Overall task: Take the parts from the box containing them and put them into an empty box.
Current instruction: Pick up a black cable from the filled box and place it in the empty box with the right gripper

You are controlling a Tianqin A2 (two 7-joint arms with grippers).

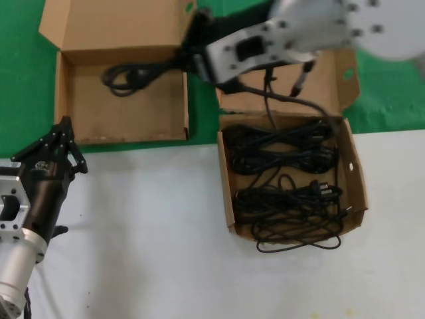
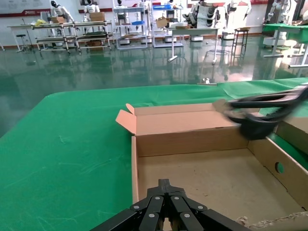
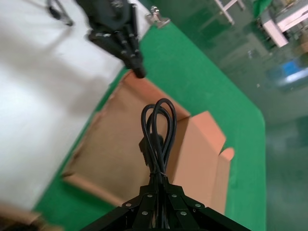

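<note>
My right gripper (image 1: pixel 179 60) reaches across to the empty box (image 1: pixel 126 116) at the back left, shut on one end of a black cord bundle (image 1: pixel 133 74). The bundle hangs over the far part of that box's floor. In the right wrist view the looped bundle (image 3: pixel 159 134) sticks out past the shut right gripper (image 3: pixel 158 180), above the empty box (image 3: pixel 120 159). The box containing the parts (image 1: pixel 358 183) stands to the right, with several coiled black cords (image 1: pixel 285 179) in it. My left gripper (image 1: pixel 64 129) waits shut at the near left edge of the empty box (image 2: pixel 207 178).
The empty box lies on green cloth, the full box mostly on the white tabletop (image 1: pixel 146 232). One cord loop (image 1: pixel 299 244) spills over the full box's near wall. The arm's own cable with a silver tip (image 1: pixel 299 83) dangles over that box's raised lid (image 1: pixel 332 83).
</note>
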